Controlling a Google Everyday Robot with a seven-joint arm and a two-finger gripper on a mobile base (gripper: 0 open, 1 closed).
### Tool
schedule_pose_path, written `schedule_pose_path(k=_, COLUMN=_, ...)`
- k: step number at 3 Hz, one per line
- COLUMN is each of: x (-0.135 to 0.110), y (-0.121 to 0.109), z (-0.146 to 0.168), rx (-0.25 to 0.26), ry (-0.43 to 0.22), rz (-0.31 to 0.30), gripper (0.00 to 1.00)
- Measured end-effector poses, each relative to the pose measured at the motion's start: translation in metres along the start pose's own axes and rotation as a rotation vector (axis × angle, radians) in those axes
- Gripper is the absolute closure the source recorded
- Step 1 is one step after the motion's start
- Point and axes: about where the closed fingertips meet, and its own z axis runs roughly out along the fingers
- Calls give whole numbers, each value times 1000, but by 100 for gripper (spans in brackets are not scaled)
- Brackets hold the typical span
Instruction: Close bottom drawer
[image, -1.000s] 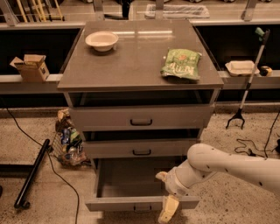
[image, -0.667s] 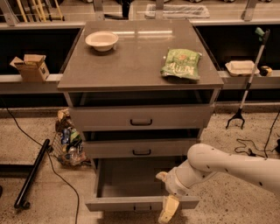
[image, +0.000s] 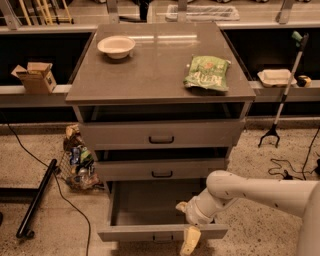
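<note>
Between the earlier moments and now, almost no change is seen. The bottom drawer (image: 162, 232) is pulled as far out toward the near side as before, its inside bare; the white arm (image: 260, 192) reaching in from the right has moved slightly lower. Closing is therefore judged not yet begun, and an inward push on the front panel is still needed.

The gripper (image: 186, 224) is held at the drawer's near right rim; its pale fingers (image: 190, 242) appear spread apart, one hanging in front of the panel and one inside the drawer, though contact with the panel cannot be made out with certainty. The middle drawer (image: 162, 170) and top drawer (image: 161, 134) are set further in.

On the grey cabinet top (image: 150, 80) a cream bowl (image: 116, 46) is set at far left and a green snack bag (image: 206, 73) at right, well apart. To the left, a cardboard box (image: 35, 77) is placed on a low shelf, a heap of wrappers (image: 77, 162) is piled beside the cabinet, and a black pole (image: 36, 197) lies on the speckled floor (image: 280, 165); to the right, a grabber tool (image: 285, 95) is leaned near a white tray (image: 276, 76).
</note>
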Motion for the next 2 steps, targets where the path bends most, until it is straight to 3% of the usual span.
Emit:
schedule_pose_path(k=1, x=41, y=-15, z=45, rx=-32, ry=-29, rz=18, gripper=18)
schedule_pose_path(k=2, x=80, y=-20, z=83, rx=-57, ry=-64, rz=42, gripper=41)
